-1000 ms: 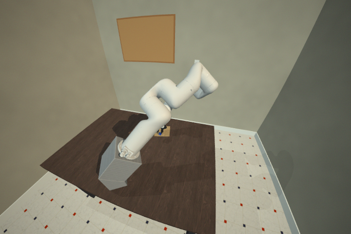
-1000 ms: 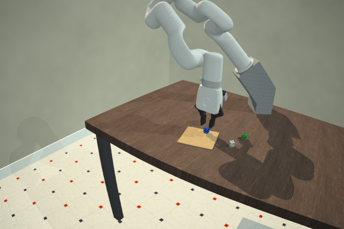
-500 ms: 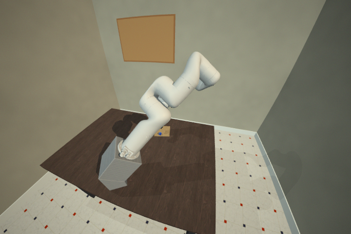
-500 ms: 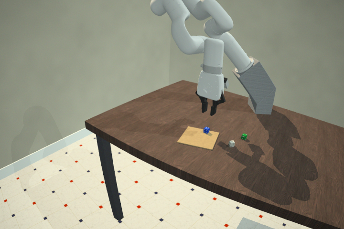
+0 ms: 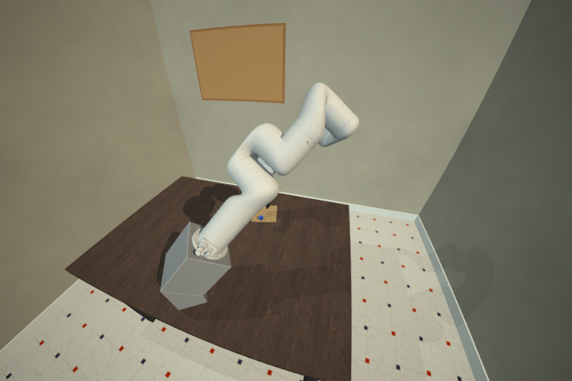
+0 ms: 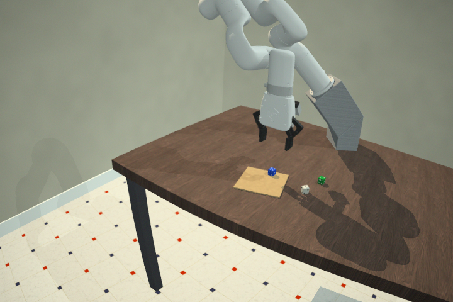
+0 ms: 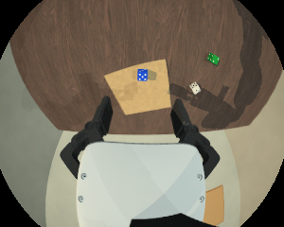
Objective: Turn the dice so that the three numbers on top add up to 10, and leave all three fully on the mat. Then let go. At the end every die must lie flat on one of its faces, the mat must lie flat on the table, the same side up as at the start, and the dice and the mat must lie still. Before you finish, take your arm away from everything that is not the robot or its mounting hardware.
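Blue die [image 6: 271,171] sits on the mat [image 6: 257,182]; the tool [image 6: 274,141] hangs high above, spread wide, holding nothing, touching nothing

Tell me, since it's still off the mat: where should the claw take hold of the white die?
Probably from straight above, across two opposite side faces. The white die lies flat on the table beside the mat, apart from the green die, so the open claw has room.

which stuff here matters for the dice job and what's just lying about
Job:
blue die, on the mat
white die, off the mat
green die, off the mat
gripper, open, holding nothing

Just there:
cork board
grey pedestal
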Action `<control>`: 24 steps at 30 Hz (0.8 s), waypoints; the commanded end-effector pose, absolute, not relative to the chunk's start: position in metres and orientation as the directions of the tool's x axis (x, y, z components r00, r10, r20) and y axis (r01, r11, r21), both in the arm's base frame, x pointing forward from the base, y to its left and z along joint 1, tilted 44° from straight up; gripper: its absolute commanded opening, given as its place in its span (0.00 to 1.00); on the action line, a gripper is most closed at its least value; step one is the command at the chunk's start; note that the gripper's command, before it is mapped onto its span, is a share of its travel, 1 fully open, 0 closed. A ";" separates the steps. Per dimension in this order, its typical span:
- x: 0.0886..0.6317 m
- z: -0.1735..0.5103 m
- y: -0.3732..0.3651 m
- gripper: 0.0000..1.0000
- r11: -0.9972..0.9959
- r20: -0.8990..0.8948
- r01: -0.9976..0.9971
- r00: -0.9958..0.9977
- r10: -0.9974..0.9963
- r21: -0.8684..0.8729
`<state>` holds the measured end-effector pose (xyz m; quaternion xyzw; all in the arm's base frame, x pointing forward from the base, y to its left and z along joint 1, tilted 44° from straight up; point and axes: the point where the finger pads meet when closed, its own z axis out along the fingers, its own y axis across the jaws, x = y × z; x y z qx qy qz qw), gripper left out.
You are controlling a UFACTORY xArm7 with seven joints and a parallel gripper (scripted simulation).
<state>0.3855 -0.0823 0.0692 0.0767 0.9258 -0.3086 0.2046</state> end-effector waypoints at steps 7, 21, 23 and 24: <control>0.386 0.070 -0.081 1.00 0.798 -0.428 0.267 -0.904 0.014 -0.539; 0.387 0.064 -0.076 1.00 0.792 -0.338 0.125 -0.935 -0.107 -0.598; 0.387 0.060 -0.073 1.00 0.780 -0.285 0.045 -0.943 -0.174 -0.624; 0.388 0.058 -0.072 1.00 0.770 -0.252 -0.003 -0.944 -0.212 -0.638</control>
